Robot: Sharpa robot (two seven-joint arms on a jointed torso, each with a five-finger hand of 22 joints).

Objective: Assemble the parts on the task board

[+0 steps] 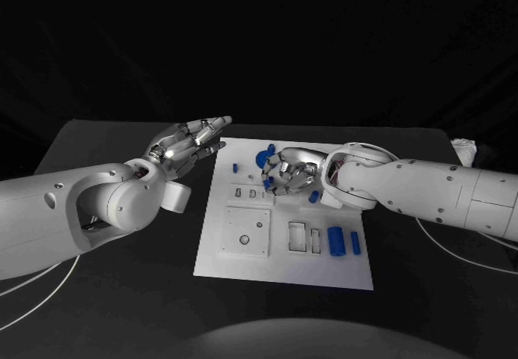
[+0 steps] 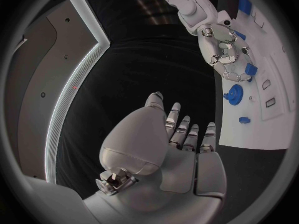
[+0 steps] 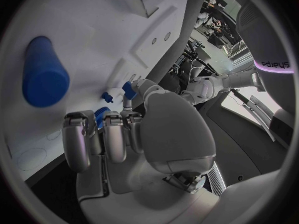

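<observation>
On robot's body, "sharpa" lettering; right hand pinches blue part; left hand spread, empty.

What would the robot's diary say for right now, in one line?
left hand: open, off board's edge | right hand: over task board, pinching blue part | blue gear: on board | blue cylinders: lying on board

A robotics lab is showing here: a black table is carrying a white task board between two robot arms.
</observation>
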